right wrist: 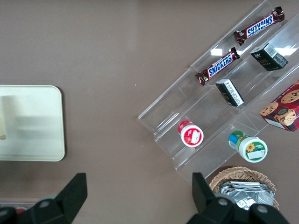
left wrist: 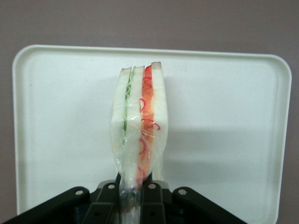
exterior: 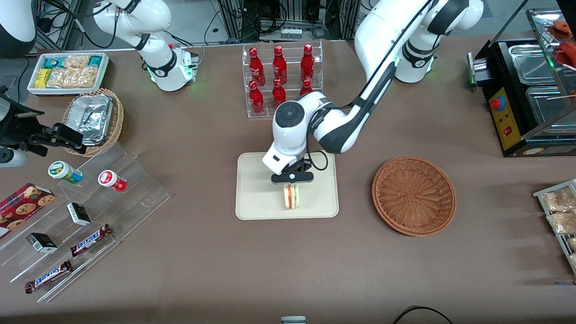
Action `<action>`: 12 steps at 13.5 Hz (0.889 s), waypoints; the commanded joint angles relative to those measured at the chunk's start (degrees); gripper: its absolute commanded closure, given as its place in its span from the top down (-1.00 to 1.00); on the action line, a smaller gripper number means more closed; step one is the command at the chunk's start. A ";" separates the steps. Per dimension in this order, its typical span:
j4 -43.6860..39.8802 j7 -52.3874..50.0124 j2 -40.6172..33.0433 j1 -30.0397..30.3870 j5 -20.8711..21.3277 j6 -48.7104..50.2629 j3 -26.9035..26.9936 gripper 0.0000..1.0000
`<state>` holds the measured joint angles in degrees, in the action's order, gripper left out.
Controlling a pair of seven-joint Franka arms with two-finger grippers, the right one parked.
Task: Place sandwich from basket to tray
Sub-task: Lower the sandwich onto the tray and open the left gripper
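The sandwich (exterior: 291,196) (left wrist: 140,130), a wrapped wedge of pale bread with green and orange-red filling, stands on edge over the cream-white tray (exterior: 252,198) (left wrist: 224,121). Its lower end meets the tray or hangs just above it; I cannot tell which. My gripper (exterior: 292,182) (left wrist: 131,196) is directly above the tray's middle, shut on the sandwich's wrapped end, with the black fingers (left wrist: 156,205) pressing each side. The reddish-brown woven basket (exterior: 414,195) sits empty beside the tray, toward the working arm's end of the table.
A clear rack of red bottles (exterior: 281,76) stands farther from the camera than the tray. Toward the parked arm's end lie a clear stepped stand (exterior: 85,216) with snack bars and cups, a tan basket of foil trays (exterior: 94,119) and a white snack bin (exterior: 67,72). A black appliance (exterior: 526,94) stands toward the working arm's end.
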<state>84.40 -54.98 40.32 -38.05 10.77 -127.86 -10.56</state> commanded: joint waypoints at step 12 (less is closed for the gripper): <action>-1.87 -1.89 -14.10 -0.18 -1.27 19.55 6.84 0.98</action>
<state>79.87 -56.31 34.00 -38.06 11.54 -113.87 -8.07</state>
